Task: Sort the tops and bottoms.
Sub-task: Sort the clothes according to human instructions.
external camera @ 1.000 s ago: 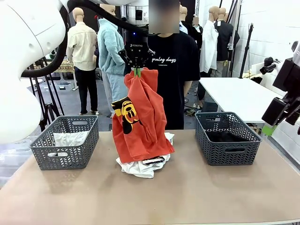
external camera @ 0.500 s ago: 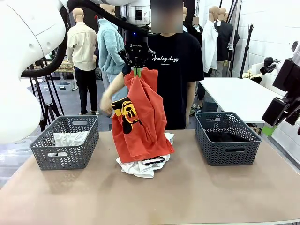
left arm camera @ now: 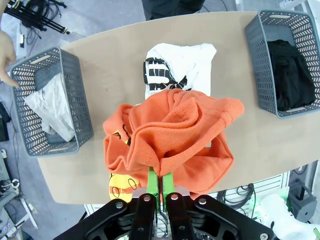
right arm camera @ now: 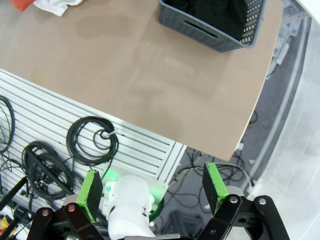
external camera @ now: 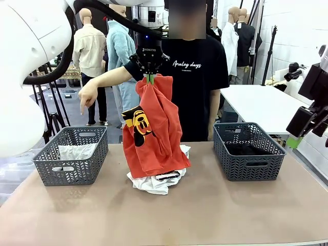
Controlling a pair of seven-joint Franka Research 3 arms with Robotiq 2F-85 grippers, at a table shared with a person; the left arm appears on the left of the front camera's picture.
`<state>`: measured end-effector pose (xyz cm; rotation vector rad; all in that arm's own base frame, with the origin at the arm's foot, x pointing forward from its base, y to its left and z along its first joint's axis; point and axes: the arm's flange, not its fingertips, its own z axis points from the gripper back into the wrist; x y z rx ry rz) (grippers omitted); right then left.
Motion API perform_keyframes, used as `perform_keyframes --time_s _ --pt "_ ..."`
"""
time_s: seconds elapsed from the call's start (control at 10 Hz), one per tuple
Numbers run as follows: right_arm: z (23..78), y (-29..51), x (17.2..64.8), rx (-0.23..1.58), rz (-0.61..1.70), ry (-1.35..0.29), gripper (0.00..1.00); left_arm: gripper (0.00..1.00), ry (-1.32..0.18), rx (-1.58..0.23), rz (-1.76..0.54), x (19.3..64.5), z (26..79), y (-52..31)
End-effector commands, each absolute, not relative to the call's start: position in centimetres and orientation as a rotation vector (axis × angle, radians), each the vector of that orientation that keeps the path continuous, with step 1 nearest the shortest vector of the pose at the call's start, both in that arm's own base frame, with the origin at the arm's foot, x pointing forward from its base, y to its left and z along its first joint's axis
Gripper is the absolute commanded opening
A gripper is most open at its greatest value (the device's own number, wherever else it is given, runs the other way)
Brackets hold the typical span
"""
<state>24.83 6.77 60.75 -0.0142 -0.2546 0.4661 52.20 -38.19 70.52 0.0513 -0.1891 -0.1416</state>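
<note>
Above the table, ROBOTIQ left gripper clamped on orange top, right gripper agape

My front camera faces 12 o'clock across the table. My left wrist camera looks straight down on that whole tabletop; the right one, off-table, shares the basket at 12 o'clock.

Table: left basket, white top, right basket

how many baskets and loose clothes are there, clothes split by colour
grey baskets: 2
orange top: 1
white printed top: 1
light grey garment: 1
black garment: 1
total: 6
</note>
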Motion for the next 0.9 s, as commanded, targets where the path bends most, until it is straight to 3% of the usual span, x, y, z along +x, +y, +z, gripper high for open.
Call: perform_keyframes --time_s 0.0,0.8 --pt "60.59 6.76 24.81 -0.017 0.463 -0.244 1.0 0.0 -0.189 0.037 -0.146 52.11 70.93 -37.91" --pt "60.59 6.76 24.81 -0.017 0.463 -0.244 1.0 0.0 -0.189 0.037 -0.146 52.11 70.93 -37.91"
